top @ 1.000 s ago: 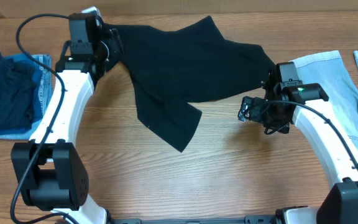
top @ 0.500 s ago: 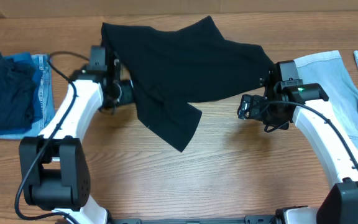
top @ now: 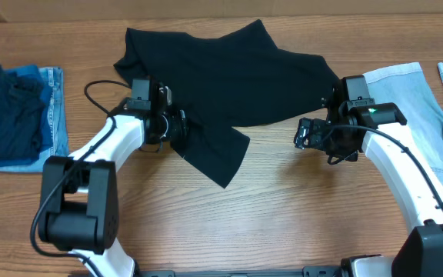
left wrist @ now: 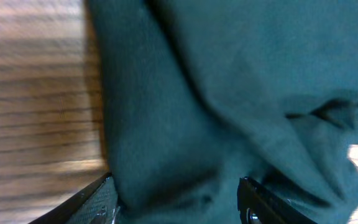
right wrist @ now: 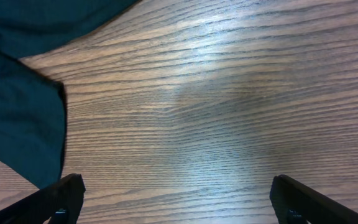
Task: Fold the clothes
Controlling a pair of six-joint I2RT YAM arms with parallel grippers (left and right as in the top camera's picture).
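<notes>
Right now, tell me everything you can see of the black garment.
The black garment is plain, soft matte fabric, lying crumpled and partly doubled over on the wooden table, a pointed flap trailing toward the near edge. The left gripper sits at its left edge, fingers apart with cloth between them. No label shows.

bare table (top: 283, 208) lies open in front of the black garment (top: 229, 77).
</notes>
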